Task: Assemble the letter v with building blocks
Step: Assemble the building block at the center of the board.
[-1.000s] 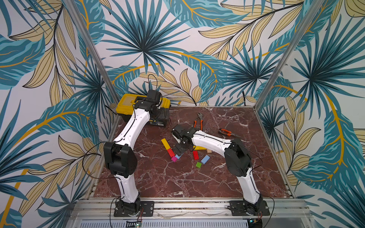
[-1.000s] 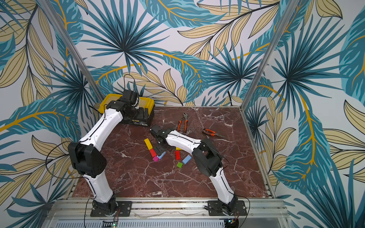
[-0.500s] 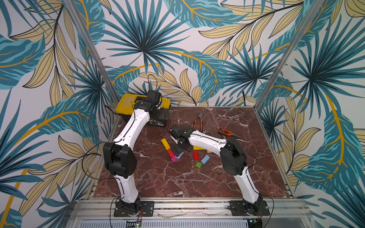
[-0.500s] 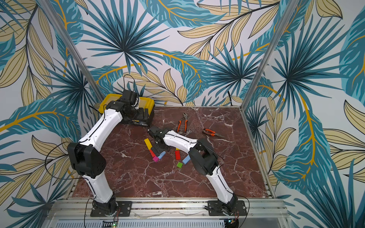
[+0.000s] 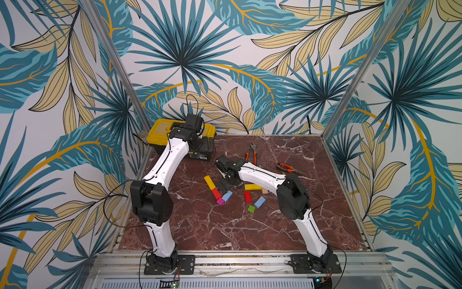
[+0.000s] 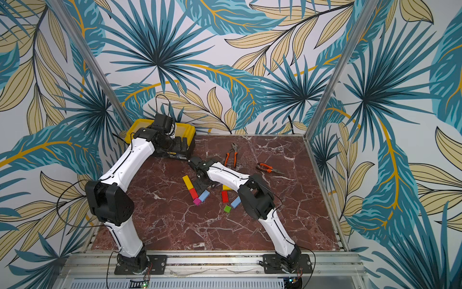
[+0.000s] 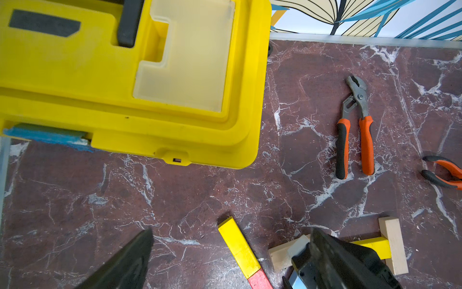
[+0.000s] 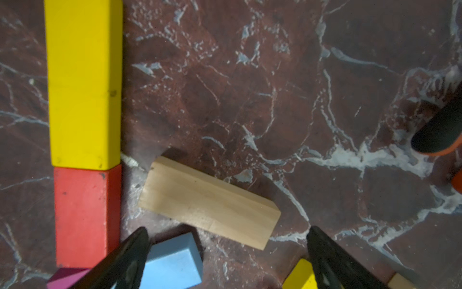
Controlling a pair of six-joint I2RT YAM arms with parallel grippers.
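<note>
V four of five done on the marble desk [image 5: 200, 230]: long yellow wooden bar [image 5: 209, 182], short red block [image 5: 216, 193], tiny magenta cube [image 5: 220, 201] at the point, short light-blue block [image 5: 227, 196]. Plain-wood bar [image 8: 208, 202] lay askew just beside it, not yet aligned. My right gripper [image 8: 227, 229] hovered over it, spread wide and empty. My left gripper [image 7: 231, 231] was spread too, holding nothing.

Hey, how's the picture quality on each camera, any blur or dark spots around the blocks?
Right wrist view: dim and soft, the plain-wood block in shade, the right pincer with its fingers blurred at the frame edge. Left wrist view: bright and crisp on the yellow toolbox and pliers. In both top views: even light, no glare on the marble table.
</note>
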